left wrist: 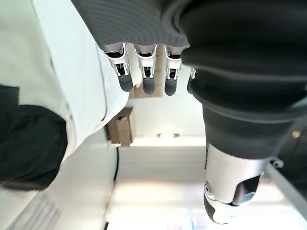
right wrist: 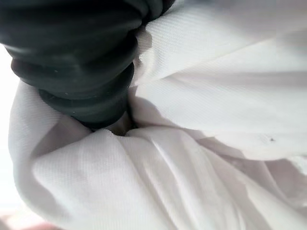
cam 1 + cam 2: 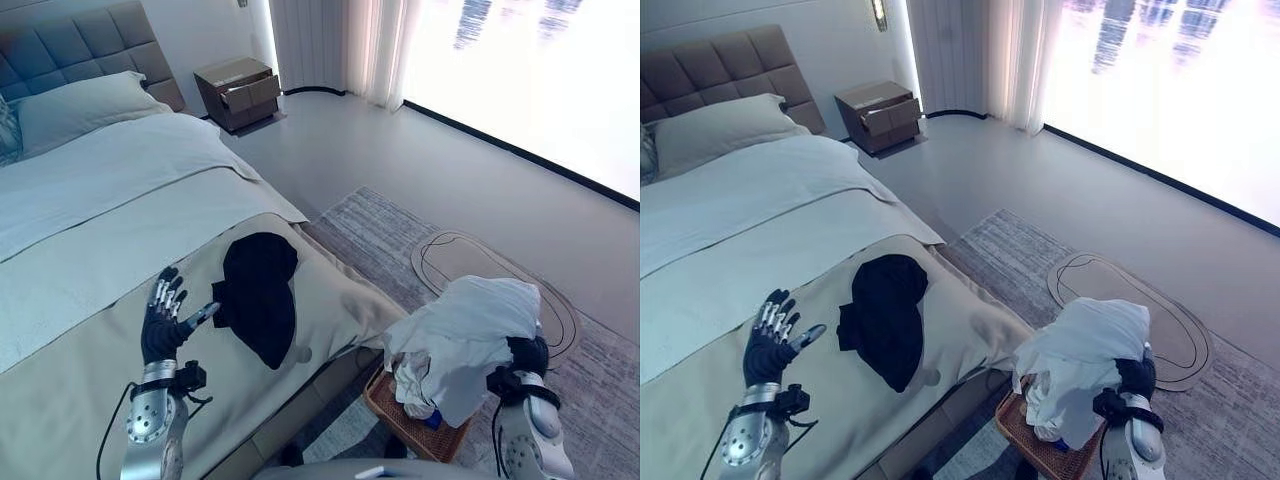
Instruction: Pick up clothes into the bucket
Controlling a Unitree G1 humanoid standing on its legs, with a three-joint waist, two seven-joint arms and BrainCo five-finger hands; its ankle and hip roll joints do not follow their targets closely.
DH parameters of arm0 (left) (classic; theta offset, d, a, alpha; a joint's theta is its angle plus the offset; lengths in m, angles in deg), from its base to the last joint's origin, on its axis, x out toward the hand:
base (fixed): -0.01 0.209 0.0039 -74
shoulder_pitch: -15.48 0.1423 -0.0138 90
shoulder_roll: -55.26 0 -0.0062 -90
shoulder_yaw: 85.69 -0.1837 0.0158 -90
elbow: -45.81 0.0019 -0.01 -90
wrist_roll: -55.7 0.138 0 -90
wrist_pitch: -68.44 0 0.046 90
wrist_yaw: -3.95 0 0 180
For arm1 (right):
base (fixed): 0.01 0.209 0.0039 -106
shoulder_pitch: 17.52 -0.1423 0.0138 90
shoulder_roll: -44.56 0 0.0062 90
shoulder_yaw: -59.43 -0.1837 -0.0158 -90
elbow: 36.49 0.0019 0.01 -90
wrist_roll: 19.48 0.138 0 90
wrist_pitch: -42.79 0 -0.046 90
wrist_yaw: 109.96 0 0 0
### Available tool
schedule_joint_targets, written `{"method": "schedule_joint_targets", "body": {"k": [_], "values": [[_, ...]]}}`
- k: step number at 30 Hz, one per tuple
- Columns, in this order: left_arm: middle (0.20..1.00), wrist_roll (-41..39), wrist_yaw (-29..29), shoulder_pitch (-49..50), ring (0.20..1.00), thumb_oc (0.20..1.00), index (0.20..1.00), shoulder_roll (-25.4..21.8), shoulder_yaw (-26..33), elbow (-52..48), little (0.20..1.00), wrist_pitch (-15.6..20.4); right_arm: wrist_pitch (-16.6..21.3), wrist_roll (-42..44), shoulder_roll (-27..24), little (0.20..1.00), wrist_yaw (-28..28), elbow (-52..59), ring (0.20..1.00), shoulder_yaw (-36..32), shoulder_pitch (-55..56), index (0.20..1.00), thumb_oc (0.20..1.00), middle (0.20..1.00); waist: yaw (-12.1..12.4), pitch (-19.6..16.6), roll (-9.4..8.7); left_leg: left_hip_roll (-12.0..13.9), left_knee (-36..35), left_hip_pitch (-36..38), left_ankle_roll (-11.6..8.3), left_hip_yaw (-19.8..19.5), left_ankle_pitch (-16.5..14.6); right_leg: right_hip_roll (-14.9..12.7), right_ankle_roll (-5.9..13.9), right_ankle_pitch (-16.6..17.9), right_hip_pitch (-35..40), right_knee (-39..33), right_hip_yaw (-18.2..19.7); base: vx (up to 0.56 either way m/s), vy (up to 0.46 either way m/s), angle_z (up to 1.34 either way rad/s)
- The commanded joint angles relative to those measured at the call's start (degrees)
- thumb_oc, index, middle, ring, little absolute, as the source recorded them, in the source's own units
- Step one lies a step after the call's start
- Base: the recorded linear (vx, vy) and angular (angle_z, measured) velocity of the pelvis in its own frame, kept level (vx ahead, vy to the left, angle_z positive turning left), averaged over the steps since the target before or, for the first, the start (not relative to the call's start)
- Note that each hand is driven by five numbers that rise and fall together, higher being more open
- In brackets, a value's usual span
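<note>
Most of the scene's left side is taken by a bed (image 3: 110,210) with pale bedding, a beige cover over its near end, a pillow (image 3: 85,105) and a padded grey headboard (image 3: 80,45) at the far left. Grey floor (image 3: 400,150) runs to the right of it toward a bright window wall (image 3: 540,70) with white curtains (image 3: 340,45), and a brown nightstand (image 3: 238,92) stands in the far corner beside the headboard. A grey rug (image 3: 380,235) lies on the floor near the bed's foot, with an oval mat (image 3: 470,262) on it. A black garment (image 3: 258,295) lies spread on the beige cover. Just left of it the left hand (image 3: 165,320) hovers above the bed, fingers (image 1: 146,79) straight and released, thumb reaching toward the black cloth. At the near right a wicker basket (image 3: 385,400) sits on the floor by the bed's corner, largely hidden under a white garment (image 3: 465,335) that hangs bunched over it. The right hand (image 3: 525,358) is buried in that white cloth with only its dark cover showing, and its fingers grasp the cloth. Something blue shows in the basket, too covered to make out.
</note>
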Motion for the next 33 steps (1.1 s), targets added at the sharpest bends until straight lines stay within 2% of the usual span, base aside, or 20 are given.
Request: {"method": "schedule_joint_targets", "body": {"k": [1,19,25,31,33], "values": [[1.0,-1.6,-1.6,-1.5,1.0,1.0,1.0,-2.5,4.2,-5.2,1.0,5.3,7.6,0.0,1.4,0.2,-0.6,5.2,0.2,-4.4,-4.3,0.2,0.2,0.2,0.3,2.2,-3.26,1.3,2.2,-0.8,-0.22,0.0,-0.5,-5.3,4.81,0.5,0.3,3.4,0.2,0.0,0.0,0.0],[1.0,-0.6,-3.9,-1.7,1.0,1.0,1.0,-1.9,5.5,-5.2,1.0,6.3,10.5,3.6,2.8,0.2,0.3,8.2,0.2,-8.9,-0.8,0.2,0.2,0.2,-1.2,2.5,-3.39,1.3,2.0,-0.8,-0.1,0.7,-0.8,-5.2,4.84,0.6,-0.4,3.4,1.1,0.0,0.0,0.0],[1.0,-0.6,-3.9,-1.9,1.0,1.0,1.0,-2.2,5.0,-5.3,1.0,6.3,10.0,2.8,2.3,0.2,0.0,6.1,0.2,-7.7,-1.0,0.2,0.2,0.2,-1.2,3.1,-3.55,1.2,2.3,-1.0,0.04,0.7,-0.9,-5.2,4.78,0.6,-0.8,3.7,1.5,0.0,0.0,0.0],[1.0,-1.1,-4.0,-3.6,1.0,1.0,1.0,-2.5,4.2,-6.0,1.0,7.0,7.6,-4.4,0.2,0.2,-3.4,-1.6,0.2,-2.9,-3.5,0.2,0.2,0.2,-0.6,4.9,-3.37,0.8,3.0,-2.2,0.27,0.3,-0.8,-5.7,4.87,0.5,-1.9,4.7,1.2,-0.04,0.008,0.0],[1.0,-0.9,-4.6,-5.0,1.0,1.0,1.0,-3.1,3.3,-7.6,1.0,7.5,6.5,-7.4,-0.6,0.2,-5.1,-6.3,0.2,-0.1,-6.1,0.2,0.2,0.2,-0.3,6.8,-3.12,0.5,3.7,-3.0,0.5,-0.3,-0.9,-6.3,4.78,-0.1,-2.8,6.8,1.2,-0.11,0.025,0.02]]}}
